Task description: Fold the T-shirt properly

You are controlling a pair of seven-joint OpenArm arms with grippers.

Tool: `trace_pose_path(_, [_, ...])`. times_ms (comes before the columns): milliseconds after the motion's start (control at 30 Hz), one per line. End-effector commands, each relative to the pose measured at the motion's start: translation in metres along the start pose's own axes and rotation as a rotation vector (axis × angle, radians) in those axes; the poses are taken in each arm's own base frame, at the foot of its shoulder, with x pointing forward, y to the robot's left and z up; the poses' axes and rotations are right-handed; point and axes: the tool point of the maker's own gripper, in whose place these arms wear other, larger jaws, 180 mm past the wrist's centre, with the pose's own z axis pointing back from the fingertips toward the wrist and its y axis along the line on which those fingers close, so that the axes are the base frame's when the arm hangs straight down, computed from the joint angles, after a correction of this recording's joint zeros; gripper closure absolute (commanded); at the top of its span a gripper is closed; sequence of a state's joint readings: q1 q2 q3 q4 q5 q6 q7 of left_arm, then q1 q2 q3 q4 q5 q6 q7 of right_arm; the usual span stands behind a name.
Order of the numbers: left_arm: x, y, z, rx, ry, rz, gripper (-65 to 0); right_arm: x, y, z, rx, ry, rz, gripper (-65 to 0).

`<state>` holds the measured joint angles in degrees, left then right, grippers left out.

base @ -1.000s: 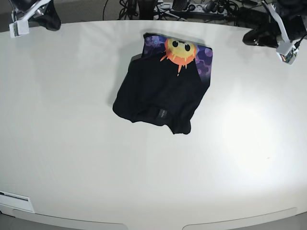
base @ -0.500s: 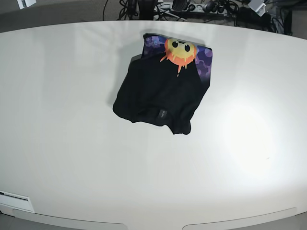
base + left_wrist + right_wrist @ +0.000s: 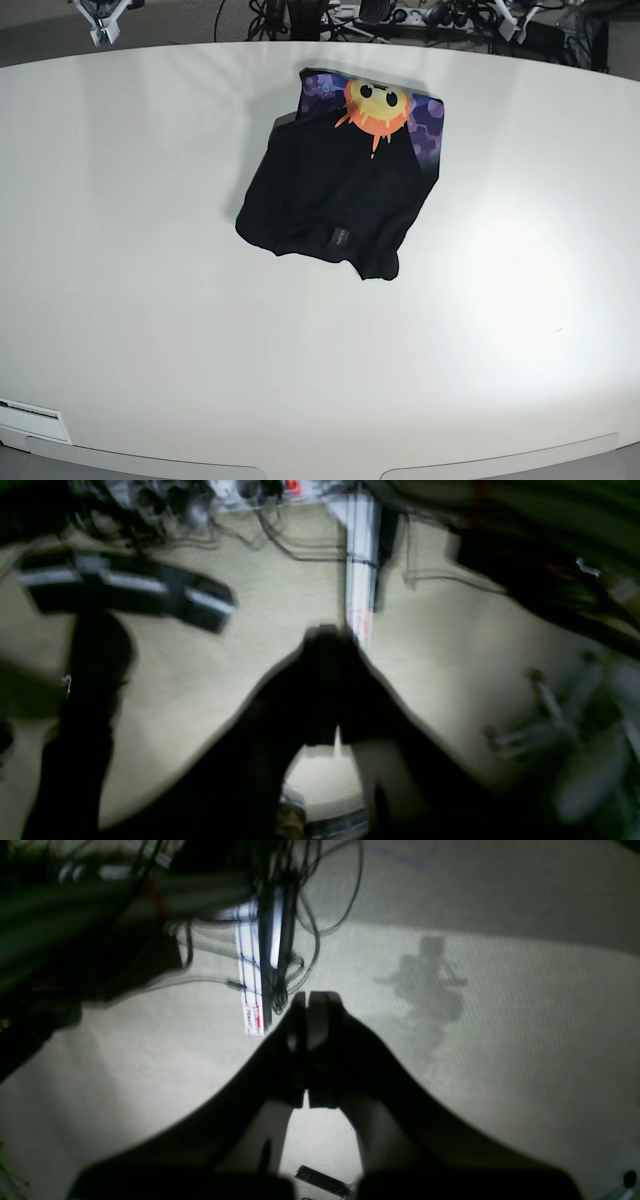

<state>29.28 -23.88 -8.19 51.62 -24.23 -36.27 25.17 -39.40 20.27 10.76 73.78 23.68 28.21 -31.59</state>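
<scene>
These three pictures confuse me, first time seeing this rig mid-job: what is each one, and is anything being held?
The wide picture looks down on a white table where the T-shirt lies in a folded bundle, sun print showing at the far end. The two dark pictures come from cameras on each arm's wrist, aimed past the table at floor and cables. The black forked shape is a gripper: left gripper, right gripper. Both look shut and hold nothing.
</scene>
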Motion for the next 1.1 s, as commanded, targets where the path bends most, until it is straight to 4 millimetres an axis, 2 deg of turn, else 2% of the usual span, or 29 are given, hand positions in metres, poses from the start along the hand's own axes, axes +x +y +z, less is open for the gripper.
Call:
trace_pose_path(0, [-0.001,0.013,0.0,0.029,-0.005,-0.006,0.0,-0.007,-0.006,-0.004,-0.009,0.015,0.01,0.0])
trace_pose_path(167, [0.012,0.052,-0.018,0.193,-0.085,-0.019,0.0,-0.008,-0.029,-0.043,-0.075,-0.008,0.015,0.0])
trace_pose_path(267, [0.014,0.053,-0.03,0.232,-0.08,-0.012,0.0,-0.006,-0.039,-0.064,-0.125,-0.036,-0.015,0.0])
trace_pose_path(333, [0.021,0.048,-0.039,0.257,-0.111,-0.02,0.0,-0.005,-0.039,-0.078,-0.161,-0.019,0.017,0.0])
trace_pose_path(433, [0.031,0.034,-0.054,0.314,-0.154,-0.089,0.0,0.004,-0.029,-0.095,-0.193,-0.031,0.076,0.0])
trace_pose_path(567, [0.031,-0.005,-0.079,0.295,-0.177,-0.088,0.0,0.021,-0.009,-0.11,-0.194,-0.051,0.082,0.0])
trace_pose_path(633, [0.029,-0.023,-0.089,0.283,-0.182,-0.07,0.0,0.024,0.005,-0.116,-0.184,-0.057,0.071,0.0])
trace_pose_path(833, [0.024,-0.066,-0.11,0.217,-0.194,-0.03,0.0,0.021,0.064,-0.134,-0.103,-0.055,0.051,0.0])
trace_pose_path(933, [0.026,-0.074,-0.114,0.212,-0.202,-0.022,0.0,0.018,0.077,-0.138,-0.118,-0.049,0.088,0.0])
trace_pose_path(1000, [0.023,-0.069,-0.114,0.24,-0.192,-0.023,0.0,0.016,0.079,-0.139,-0.143,-0.034,0.123,0.0])
trace_pose_path(1067, [0.018,-0.058,-0.112,0.29,-0.171,-0.049,0.0,0.004,0.074,-0.139,-0.177,0.036,0.118,0.0])
